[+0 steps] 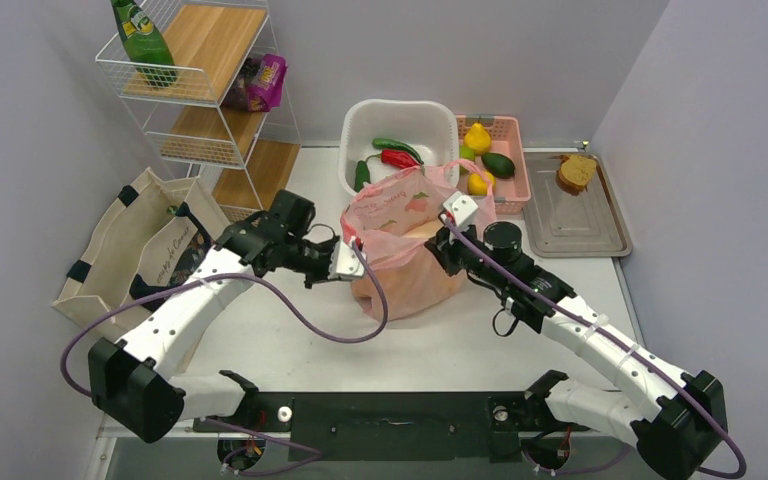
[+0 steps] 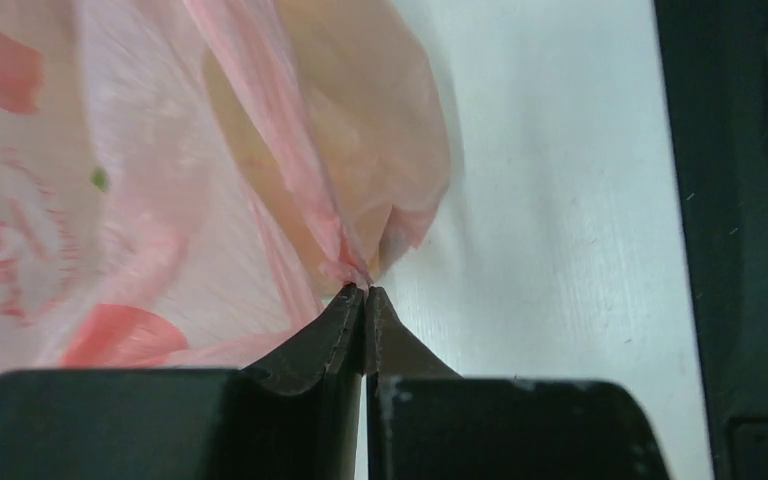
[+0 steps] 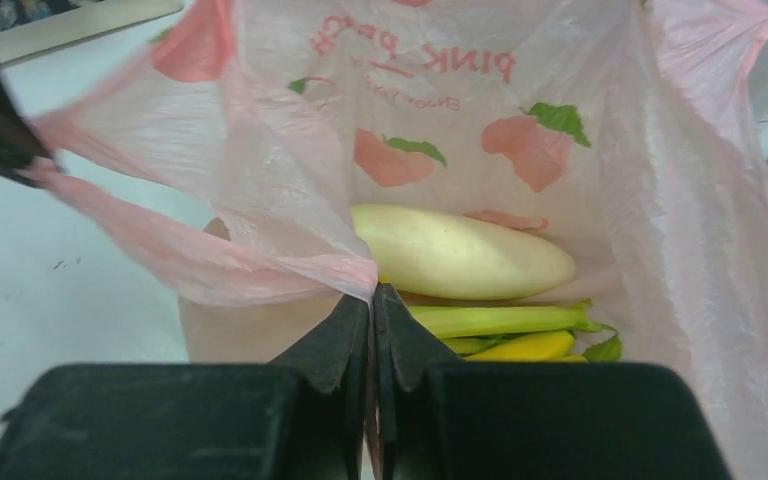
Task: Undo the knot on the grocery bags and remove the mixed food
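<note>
The pink plastic bag (image 1: 400,255) stands mid-table, its mouth held open between both grippers. My left gripper (image 1: 358,250) (image 2: 365,290) is shut on a pinch of the bag's thin film at its left side. On the right rim, my right gripper (image 1: 446,225) (image 3: 372,293) is shut on the film. Inside lie a white radish (image 3: 460,250), a pale-green stalk (image 3: 500,320) and a yellow banana (image 3: 525,346). The knot is out of view. The beige tote (image 1: 130,240) lies at the left. A green bottle (image 1: 143,35) stands on the wire shelf.
A wire shelf (image 1: 210,110) with a purple packet (image 1: 263,80) stands at the back left. Behind the bag are a white tub (image 1: 400,115) with peppers, a pink basket (image 1: 510,175) of fruit and a metal tray (image 1: 575,220) with bread.
</note>
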You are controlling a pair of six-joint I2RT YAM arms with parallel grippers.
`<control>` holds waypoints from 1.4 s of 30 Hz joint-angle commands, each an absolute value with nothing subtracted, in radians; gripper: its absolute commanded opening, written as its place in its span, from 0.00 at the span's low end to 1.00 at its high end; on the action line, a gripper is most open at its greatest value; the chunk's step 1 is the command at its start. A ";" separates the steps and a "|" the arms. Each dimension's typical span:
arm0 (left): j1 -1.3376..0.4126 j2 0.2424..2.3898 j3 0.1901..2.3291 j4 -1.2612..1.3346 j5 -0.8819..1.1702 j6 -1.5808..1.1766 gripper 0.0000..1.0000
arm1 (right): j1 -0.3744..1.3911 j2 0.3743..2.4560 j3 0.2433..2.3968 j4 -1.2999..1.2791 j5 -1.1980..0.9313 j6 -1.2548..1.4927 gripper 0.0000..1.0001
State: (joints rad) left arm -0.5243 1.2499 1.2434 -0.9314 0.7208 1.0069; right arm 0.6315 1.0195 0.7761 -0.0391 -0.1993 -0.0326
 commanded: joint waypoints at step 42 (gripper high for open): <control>-0.695 1.660 1.545 -1.031 0.552 1.020 0.73 | 0.471 1.396 1.361 -0.571 -0.109 -0.153 0.72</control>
State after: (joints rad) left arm -0.6575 1.6733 1.6093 -0.9966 0.5850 0.9127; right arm 0.4782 1.3720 1.3521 -0.5510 -0.1196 -0.1421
